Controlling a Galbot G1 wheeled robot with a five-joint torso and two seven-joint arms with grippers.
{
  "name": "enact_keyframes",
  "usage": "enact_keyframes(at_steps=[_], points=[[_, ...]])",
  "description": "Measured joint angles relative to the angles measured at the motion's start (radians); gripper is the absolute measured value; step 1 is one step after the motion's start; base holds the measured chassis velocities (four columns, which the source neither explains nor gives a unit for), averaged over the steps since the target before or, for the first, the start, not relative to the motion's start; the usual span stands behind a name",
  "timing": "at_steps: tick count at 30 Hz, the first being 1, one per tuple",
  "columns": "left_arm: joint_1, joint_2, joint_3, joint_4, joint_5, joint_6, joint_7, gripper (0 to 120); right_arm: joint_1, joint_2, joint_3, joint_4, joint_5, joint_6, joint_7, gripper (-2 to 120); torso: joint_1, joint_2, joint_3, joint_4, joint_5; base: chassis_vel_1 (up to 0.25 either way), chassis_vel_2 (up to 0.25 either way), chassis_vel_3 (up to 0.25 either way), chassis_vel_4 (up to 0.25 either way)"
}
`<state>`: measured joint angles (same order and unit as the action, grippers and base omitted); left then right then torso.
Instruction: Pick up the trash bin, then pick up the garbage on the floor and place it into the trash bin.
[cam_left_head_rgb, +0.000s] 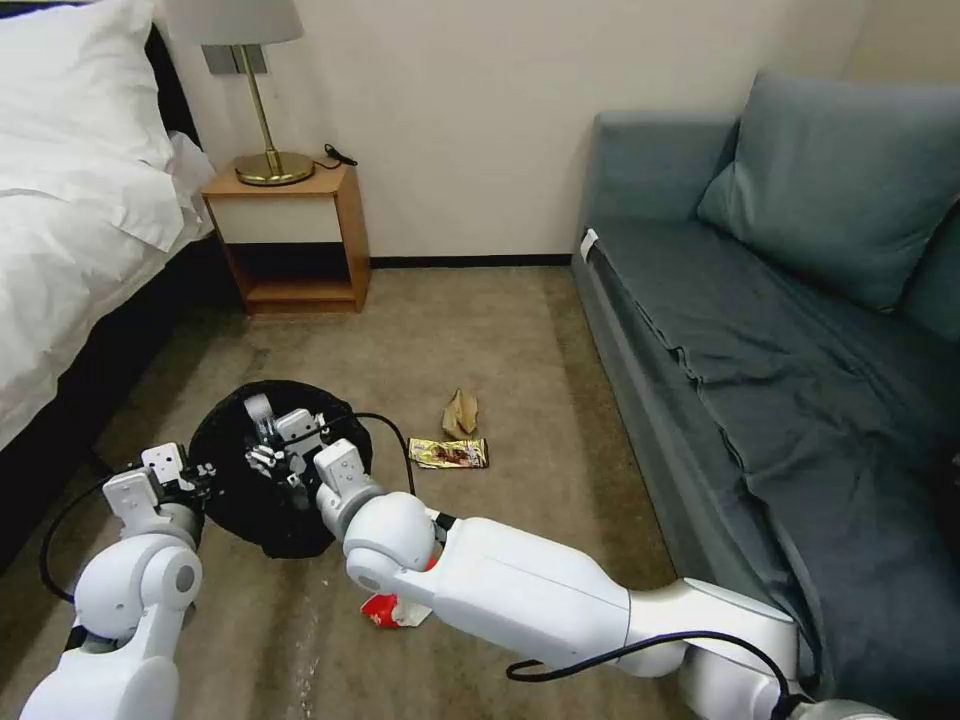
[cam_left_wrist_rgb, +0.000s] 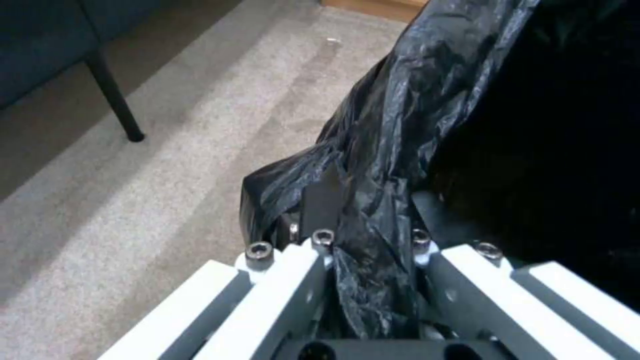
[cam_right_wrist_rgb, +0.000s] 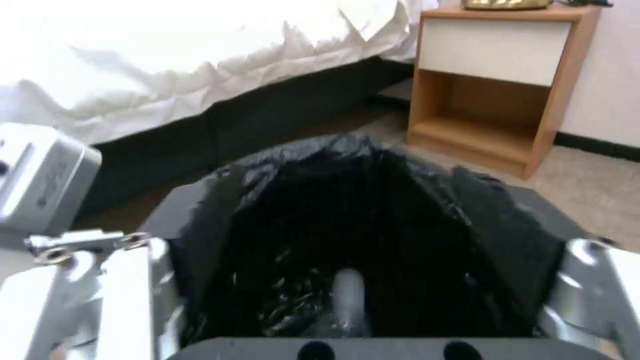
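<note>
On the carpet (cam_left_head_rgb: 520, 330) between bed (cam_left_head_rgb: 70, 200) and sofa (cam_left_head_rgb: 780, 330), the trash bin (cam_left_head_rgb: 235, 500) is held at its rim by the left gripper (cam_left_wrist_rgb: 363, 235), fingers clamped on the black liner. Right gripper (cam_left_head_rgb: 275, 440) hangs over the bin mouth, fingers apart; something pale inside can't be made out. Gold wrapper (cam_left_head_rgb: 449, 453) and paper wad (cam_left_head_rgb: 460, 412) lie nearby; red-and-white packet (cam_left_head_rgb: 392, 610) is mostly hidden under the right arm.

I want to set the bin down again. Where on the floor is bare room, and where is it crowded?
Bare carpet lies between the nightstand and the sofa, beyond the tan paper wad and gold wrapper. It is crowded near the robot: the trash bin, held by the left gripper, the right gripper over its mouth, and the red-and-white packet under the right arm.
</note>
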<state>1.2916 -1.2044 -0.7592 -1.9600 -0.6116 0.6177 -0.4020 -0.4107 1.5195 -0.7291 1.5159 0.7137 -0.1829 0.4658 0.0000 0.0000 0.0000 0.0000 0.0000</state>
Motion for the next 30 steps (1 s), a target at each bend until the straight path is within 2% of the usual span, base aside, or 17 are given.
enact_keyframes(at_steps=[1, 5, 10, 16, 18, 20, 26, 27, 29, 30], points=[[0.0, 0.0, 0.0, 0.0, 0.0, 0.0, 0.0, 1, 0.0, 0.0, 0.0, 0.0, 0.0, 0.0, 0.0, 85, 0.0, 0.0, 0.0, 0.0, 0.0, 0.0, 0.0, 0.0, 0.0], [-0.006, 0.002, 0.0, 0.003, -0.001, 0.0, 0.002, 1, 0.002, -0.004, 0.002, 0.006, 0.001, -0.002, 0.0, 98, 0.0, 0.0, 0.0, 0.0, 0.0, 0.0, 0.0, 0.0, 0.0], [-0.006, 0.006, -0.004, 0.003, -0.003, 0.0, 0.003, 1, -0.002, -0.005, 0.044, 0.011, -0.004, -0.004, 0.0, 100, 0.0, 0.0, 0.0, 0.0, 0.0, 0.0, 0.0, 0.0, 0.0], [-0.005, 0.005, -0.02, 0.01, -0.005, -0.004, 0.008, 1, 0.008, -0.004, 0.162, 0.002, -0.001, -0.031, 0.022, 100, 0.0, 0.0, 0.0, 0.0002, 0.0, 0.0, 0.0, 0.0, 0.0], [-0.012, 0.001, -0.031, 0.011, -0.012, -0.005, 0.009, 1, -0.004, 0.0, 0.234, -0.021, 0.008, -0.073, 0.066, 100, 0.0, 0.0, 0.0, 0.0, 0.0002, 0.0, 0.0, 0.0, 0.0], [-0.012, 0.002, -0.031, 0.012, -0.013, -0.005, 0.009, 1, -0.006, -0.002, 0.245, -0.03, 0.006, -0.083, 0.074, 100, 0.0, 0.0, 0.0, 0.0001, 0.0002, 0.0, 0.0, 0.0, 0.0], [-0.018, 0.013, -0.038, 0.006, -0.023, -0.005, 0.006, 1, -0.045, -0.069, 0.27, -0.092, -0.002, -0.15, 0.099, 100, 0.0, 0.0, 0.0, -0.0001, 0.0002, 0.0, 0.0, 0.0, 0.0], [-0.018, 0.013, -0.04, 0.003, -0.025, -0.005, 0.006, 1, -0.07, -0.089, 0.283, -0.098, 0.033, -0.189, 0.103, 100, 0.0, 0.0, 0.0, -0.0002, 0.0002, 0.0, 0.0, 0.0, 0.0], [-0.016, 0.013, -0.041, 0.002, -0.025, -0.005, 0.006, 1, -0.082, -0.099, 0.289, -0.099, 0.065, -0.208, 0.112, 100, 0.0, 0.0, 0.0, -0.0002, 0.0002, 0.0, 0.0, 0.0, 0.0], [-0.015, 0.011, -0.043, 0.001, -0.025, -0.005, 0.006, 1, -0.1, -0.109, 0.294, -0.099, 0.132, -0.235, 0.134, 100, 0.0, 0.0, 0.0, -0.0002, 0.0003, 0.0, 0.0, 0.0, 0.0]])
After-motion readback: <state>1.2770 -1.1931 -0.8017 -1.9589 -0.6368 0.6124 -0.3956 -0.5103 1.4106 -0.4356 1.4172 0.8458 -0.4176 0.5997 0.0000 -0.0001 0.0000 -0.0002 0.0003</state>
